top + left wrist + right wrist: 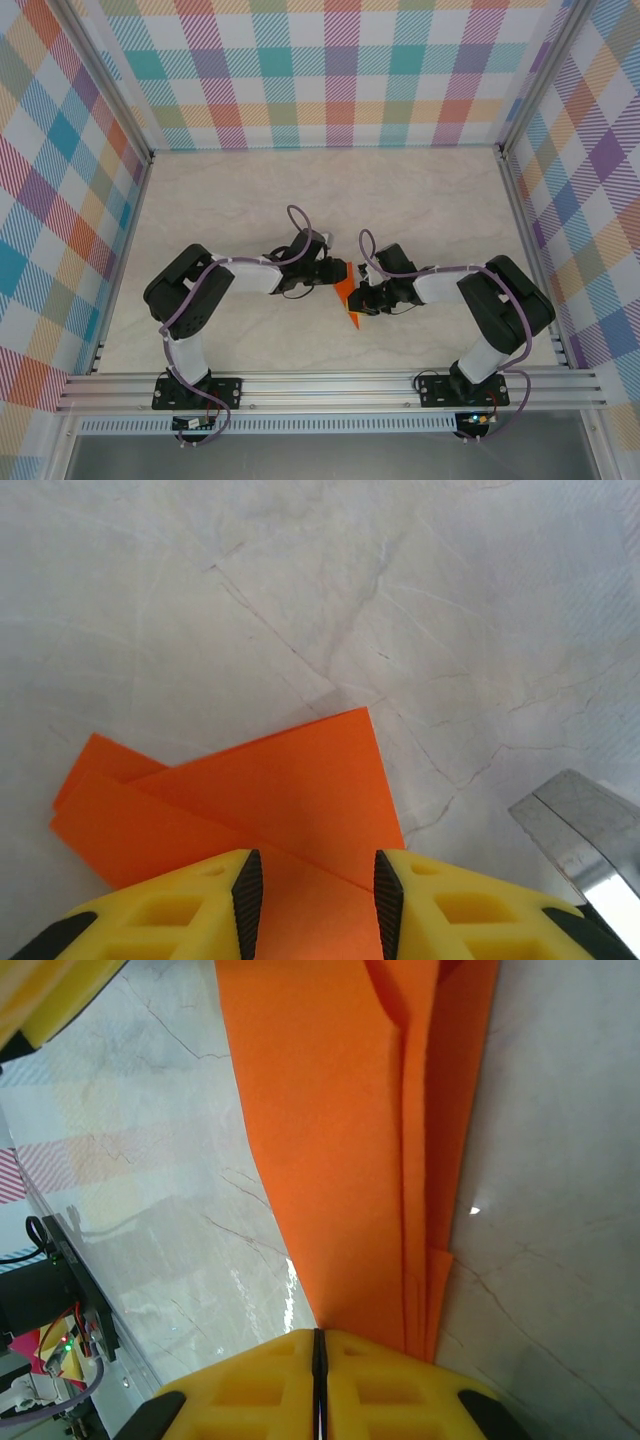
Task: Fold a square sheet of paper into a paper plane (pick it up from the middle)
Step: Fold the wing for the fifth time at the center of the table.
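The orange sheet of paper (345,295), folded into a narrow layered shape, sits mid-table between my two grippers. In the left wrist view the paper (290,790) shows overlapping flaps and a diagonal crease. My left gripper (315,865) stands open over it, black pads apart and the paper running between them; I cannot tell whether the pads touch it. In the right wrist view the paper (340,1140) stretches away as a long strip of stacked layers. My right gripper (320,1335) is shut, and the paper's near end runs into its closed jaw line. From above, the left gripper (330,272) and right gripper (362,298) nearly meet.
The marble-patterned tabletop (250,200) is ringed by plaid walls and aluminium rails (330,385). A yellow finger of the left gripper (50,1000) shows in the right wrist view's top-left corner. A grey metal part (585,830) juts in at the right of the left wrist view.
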